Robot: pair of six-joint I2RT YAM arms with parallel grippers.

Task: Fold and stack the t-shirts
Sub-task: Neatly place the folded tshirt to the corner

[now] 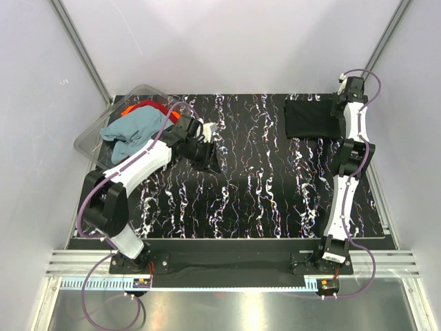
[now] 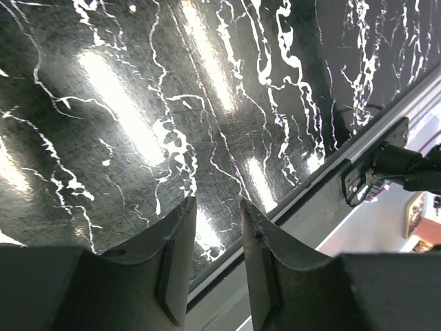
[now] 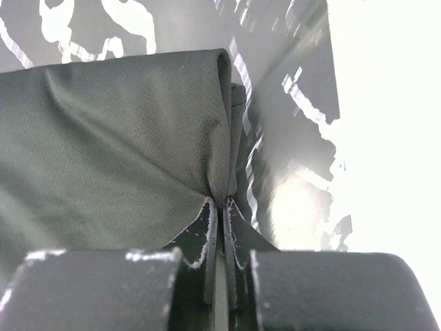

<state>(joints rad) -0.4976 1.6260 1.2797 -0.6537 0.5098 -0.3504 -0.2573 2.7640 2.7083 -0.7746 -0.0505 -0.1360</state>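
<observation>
Fully outstretched, the right pincer (image 3: 219, 204) pinches the black t-shirt (image 3: 103, 152); left pincer (image 2: 216, 215) hovers spread.

Tub (image 1: 91, 140) of shirts (image 1: 134, 131) far left, folded shirt (image 1: 310, 118) far right.

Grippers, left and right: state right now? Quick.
Left gripper: open, holding nothing, above the black marbled table.
Right gripper: closed, pinching the edge of the folded black t-shirt.
</observation>
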